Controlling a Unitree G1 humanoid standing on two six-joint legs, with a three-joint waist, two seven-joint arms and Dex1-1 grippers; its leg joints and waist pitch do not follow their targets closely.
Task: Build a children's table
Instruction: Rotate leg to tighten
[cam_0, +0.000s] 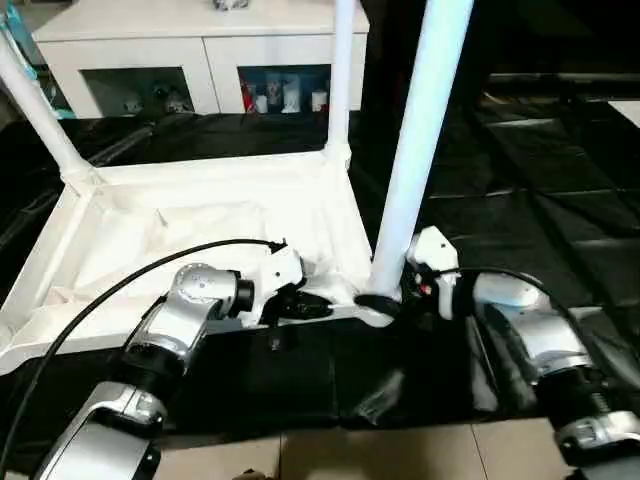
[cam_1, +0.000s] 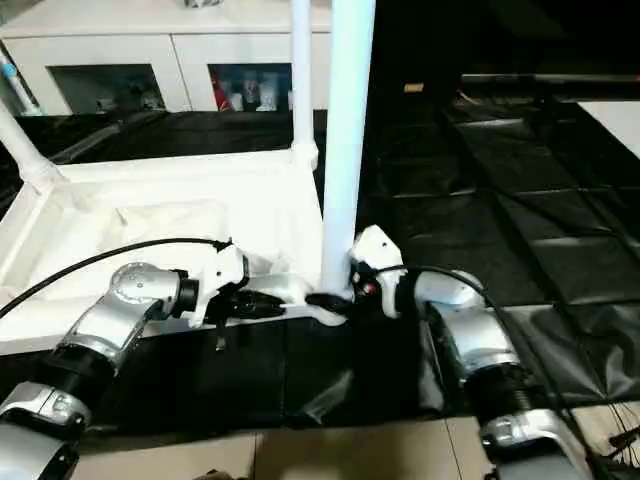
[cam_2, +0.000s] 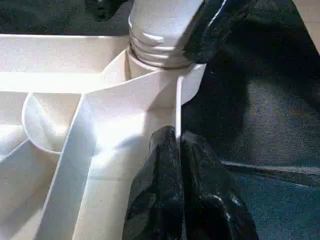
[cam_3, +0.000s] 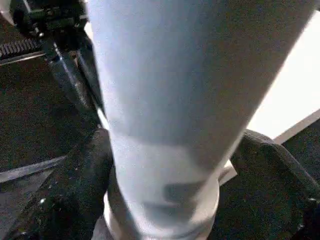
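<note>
The children's table top (cam_0: 200, 225) lies upside down on the black cloth, ribbed underside up. Three white legs stand in its corner sockets: far left (cam_0: 35, 105), far right (cam_0: 342, 70) and near right (cam_0: 420, 130). My left gripper (cam_0: 305, 305) is shut, pinching the thin near rim (cam_2: 176, 100) just beside the near-right socket (cam_2: 160, 75). My right gripper (cam_0: 380, 303) is at the base of the near-right leg (cam_3: 180, 75). It is open, with one finger (cam_3: 75, 190) on each side of the tube and the other finger (cam_3: 272, 165) slightly off it.
A white cabinet (cam_0: 200, 40) with glass doors stands behind the table. Black cloth (cam_0: 520, 180) stretches to the right of the table top. Tiled floor (cam_0: 400, 450) shows at the near edge. A black cable (cam_0: 110, 290) loops over my left forearm.
</note>
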